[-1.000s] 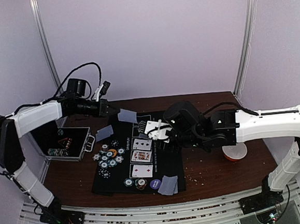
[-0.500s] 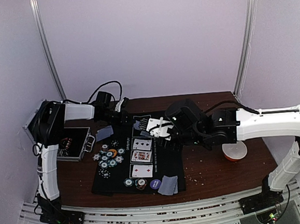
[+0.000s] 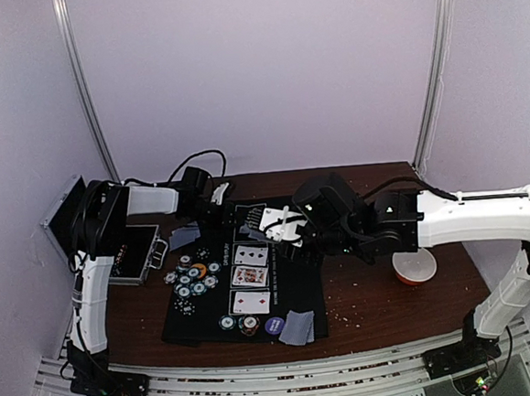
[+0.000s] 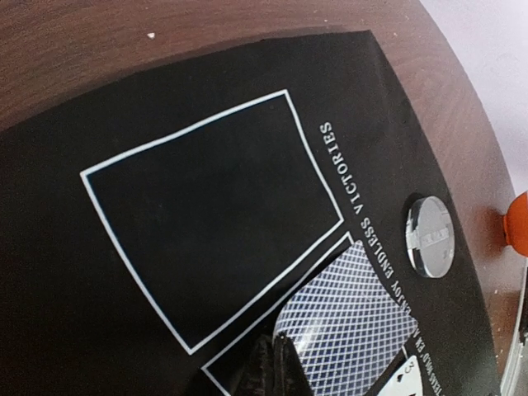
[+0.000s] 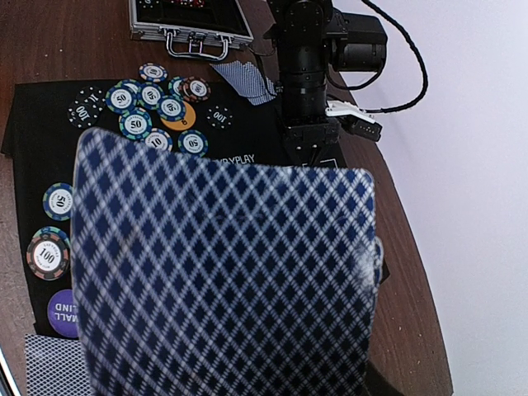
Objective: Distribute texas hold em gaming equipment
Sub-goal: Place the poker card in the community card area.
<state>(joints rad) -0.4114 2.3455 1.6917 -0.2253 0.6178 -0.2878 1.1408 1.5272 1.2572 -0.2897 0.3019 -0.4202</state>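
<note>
My left gripper [image 3: 221,204] is low over the far end of the black mat [image 3: 210,314]. In the left wrist view its fingers [image 4: 285,363] pinch the corner of a face-down card [image 4: 355,318] lying beside an empty white-outlined box [image 4: 210,214]. A silver disc [image 4: 429,235] lies on the mat's edge. My right gripper [image 3: 275,227] is shut on a deck of cards [image 5: 223,280] that hides its fingers. Three face-up cards [image 3: 249,275] lie in a column. Chips [image 3: 193,277] are clustered on the left. A purple disc [image 3: 275,326] lies near the front.
An open metal case [image 3: 132,254] stands left of the mat. An orange-sided white bowl [image 3: 415,267] sits to the right under the right arm. Face-down cards lie at the mat's left [image 3: 184,236] and front [image 3: 298,327]. The left arm's cable loops behind.
The left arm has folded in from over the case and carried its card down to the mat's far end. The right arm and its deck have barely moved.
</note>
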